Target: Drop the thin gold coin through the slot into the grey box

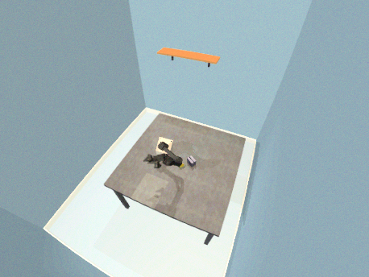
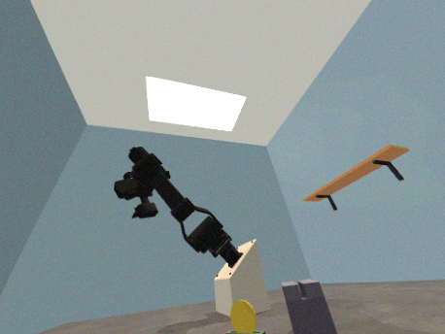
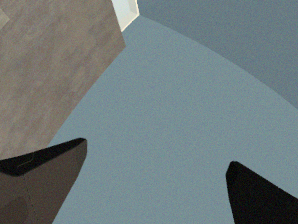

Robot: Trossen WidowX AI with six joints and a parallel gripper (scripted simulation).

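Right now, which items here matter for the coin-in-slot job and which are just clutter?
For the job: gold coin, dark-green holder, grey slotted box, gripper (open, empty).
Not part of it: orange wall shelf, ceiling light panel.

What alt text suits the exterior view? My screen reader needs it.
A black arm rises from a white base, far above the table. In front a gold coin stands on edge beside a grey box with a slot; an orange shelf hangs right.

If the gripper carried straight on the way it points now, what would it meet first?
Nothing nearby, it seems: between the open gripper's fingers lies only blue wall, past the table edge. The coin and box sit elsewhere; depth is unclear.
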